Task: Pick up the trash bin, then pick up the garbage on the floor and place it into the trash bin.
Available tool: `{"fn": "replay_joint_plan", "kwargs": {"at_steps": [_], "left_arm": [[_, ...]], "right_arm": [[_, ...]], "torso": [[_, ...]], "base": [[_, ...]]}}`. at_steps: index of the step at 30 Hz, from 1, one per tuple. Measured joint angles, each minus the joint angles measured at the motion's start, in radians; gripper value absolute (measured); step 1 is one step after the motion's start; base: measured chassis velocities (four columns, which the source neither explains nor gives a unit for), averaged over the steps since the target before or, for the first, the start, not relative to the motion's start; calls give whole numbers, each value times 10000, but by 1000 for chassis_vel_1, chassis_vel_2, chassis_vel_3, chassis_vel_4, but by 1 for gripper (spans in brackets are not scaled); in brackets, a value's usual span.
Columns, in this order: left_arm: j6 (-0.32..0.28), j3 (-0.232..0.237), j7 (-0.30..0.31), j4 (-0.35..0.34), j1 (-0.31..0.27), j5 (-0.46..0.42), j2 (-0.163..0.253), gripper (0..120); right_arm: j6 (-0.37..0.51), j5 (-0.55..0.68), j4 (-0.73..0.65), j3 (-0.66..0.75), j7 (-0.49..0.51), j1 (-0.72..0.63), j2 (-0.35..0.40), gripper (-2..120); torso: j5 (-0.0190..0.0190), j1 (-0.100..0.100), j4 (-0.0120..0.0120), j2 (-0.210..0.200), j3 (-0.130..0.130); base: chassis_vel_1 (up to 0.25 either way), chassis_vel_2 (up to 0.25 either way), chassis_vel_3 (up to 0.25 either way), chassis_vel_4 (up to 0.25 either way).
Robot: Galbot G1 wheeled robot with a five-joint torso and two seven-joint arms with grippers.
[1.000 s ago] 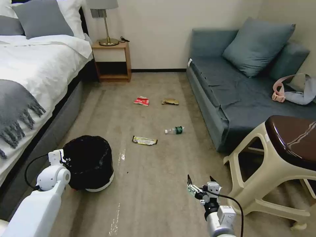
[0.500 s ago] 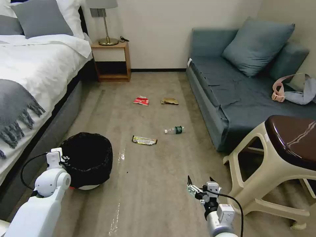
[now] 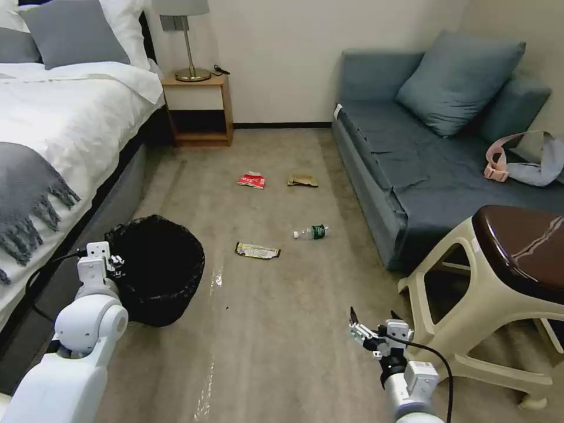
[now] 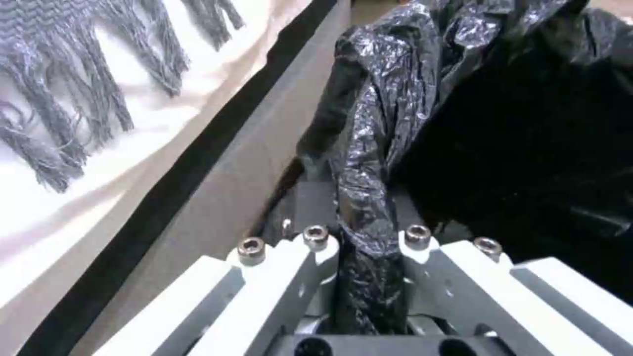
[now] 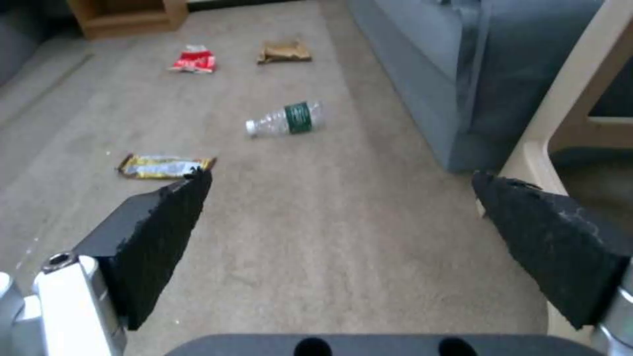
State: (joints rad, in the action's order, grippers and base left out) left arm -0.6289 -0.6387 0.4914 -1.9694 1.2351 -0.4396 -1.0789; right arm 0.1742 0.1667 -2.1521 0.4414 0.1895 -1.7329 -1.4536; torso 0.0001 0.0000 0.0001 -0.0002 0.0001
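Note:
The trash bin (image 3: 160,271), wrapped in its crinkly black bag (image 4: 369,148), hangs tilted just above the floor by the bed. My left gripper (image 3: 116,260) (image 4: 363,240) is shut on its left rim. On the carpet beyond lie four pieces of garbage. They are a red-and-white wrapper (image 3: 251,180) (image 5: 195,60), a tan packet (image 3: 302,180) (image 5: 284,51), a clear bottle (image 3: 311,232) (image 5: 287,119) and a gold wrapper (image 3: 257,251) (image 5: 165,165). My right gripper (image 3: 372,322) (image 5: 339,176) hovers open, low over bare carpet, short of the gold wrapper and the bottle.
The bed (image 3: 53,135) runs along the left, with a nightstand (image 3: 198,108) at the back wall. A blue sofa (image 3: 423,153) lines the right side. A cream stool (image 3: 499,282) stands close to the right of my right gripper. Open carpet lies between the bin and the litter.
My left arm has raised and tilted the bin; its whitish base, seen on the floor before, no longer shows. My right gripper has shifted slightly right, still open.

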Motion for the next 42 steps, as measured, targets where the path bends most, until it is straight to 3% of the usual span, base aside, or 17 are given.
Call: {"fn": "replay_joint_plan", "kwargs": {"at_steps": [22,42], "left_arm": [[535,-251,-194,41,676,507,-129,4],[683,-253,-196,288,418,583,-119,4]], "right_arm": [[-583,341,79,174,-612,-283,-77,100],[-614,319,375,92,-637,-106,-83,100]], "torso": [[-1,-1,0,2,-1],[-1,-1,-1,2,-1]], "base": [[-5,4,5,-3],[-113,112,110,-109]]}}
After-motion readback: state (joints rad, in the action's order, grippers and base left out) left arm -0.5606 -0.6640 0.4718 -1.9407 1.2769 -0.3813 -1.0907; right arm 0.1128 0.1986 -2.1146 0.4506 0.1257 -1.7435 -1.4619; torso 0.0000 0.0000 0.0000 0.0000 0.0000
